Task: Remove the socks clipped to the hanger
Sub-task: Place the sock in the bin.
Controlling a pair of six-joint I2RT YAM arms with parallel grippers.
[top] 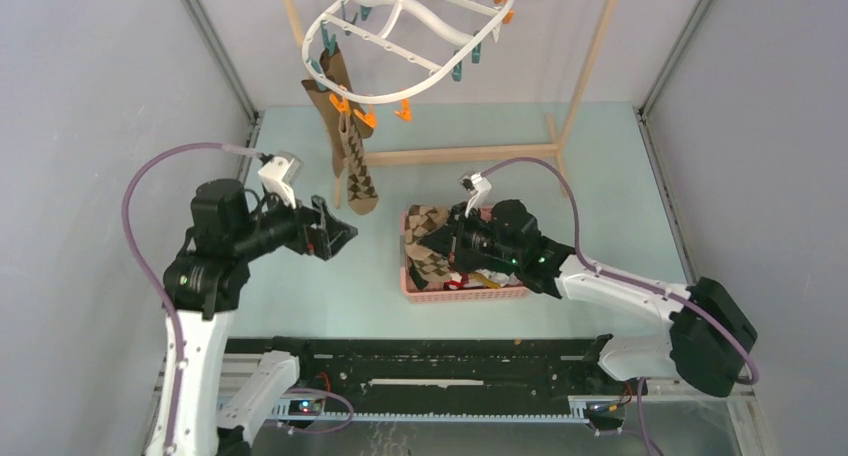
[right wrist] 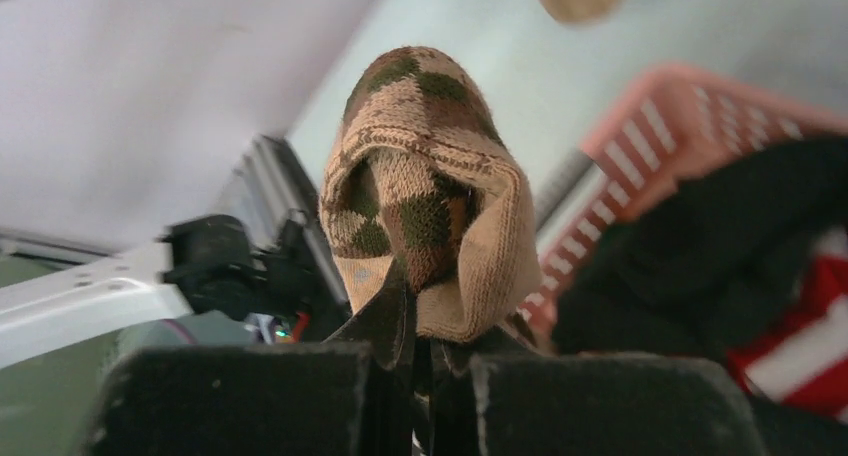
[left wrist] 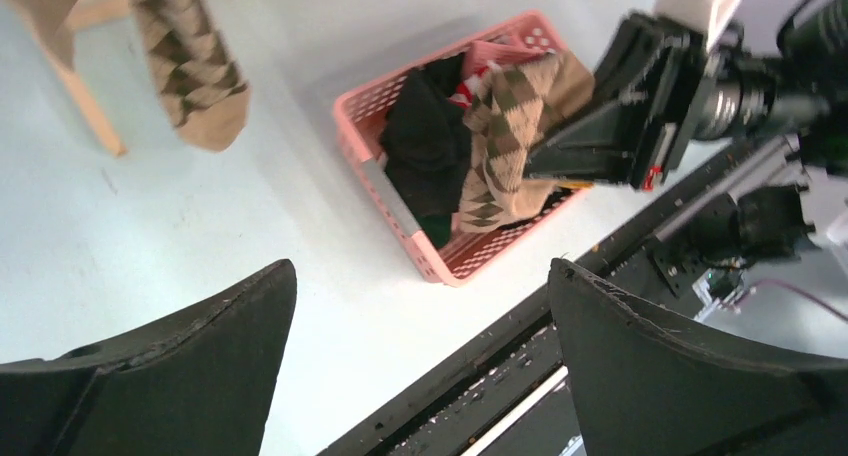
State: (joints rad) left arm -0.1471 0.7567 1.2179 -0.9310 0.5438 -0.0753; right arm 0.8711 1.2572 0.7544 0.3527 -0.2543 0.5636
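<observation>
1. Right wrist view shows the right jaws clamped together on the edge of a tan-and-green argyle knit sock [right wrist: 420, 196], which stands up above them. The bite looks thin, on a fold of fabric, so the sock could slip out early
2. That sock sits over the left side of the pink slatted plastic basket [top: 460, 296]. Let go there, part of it may spill over the wall onto the pale teal surface [top: 300, 296] rather than settle on the black sock [left wrist: 425, 141] and the red-and-white striped sock [right wrist: 800, 361] inside
3. Left jaws stand wide apart and hold nothing, near the toe of a second argyle sock [top: 360, 181]. It hangs from the large white plastic oval hanger [top: 430, 79], pinned by an orange clothespin [top: 340, 104], and a plain tan-brown sock [top: 325, 116] hangs against it
4. Because those two socks overlap, a careless close could catch both, and two pins would then resist one pull
5. A grip low on the toe would likely swing the hanger instead of opening the pin, and a hard tug might rock the light wooden rack frame [top: 460, 154]
6. If the left arm carries a sock to the basket while the right arm is over it, the two could collide
</observation>
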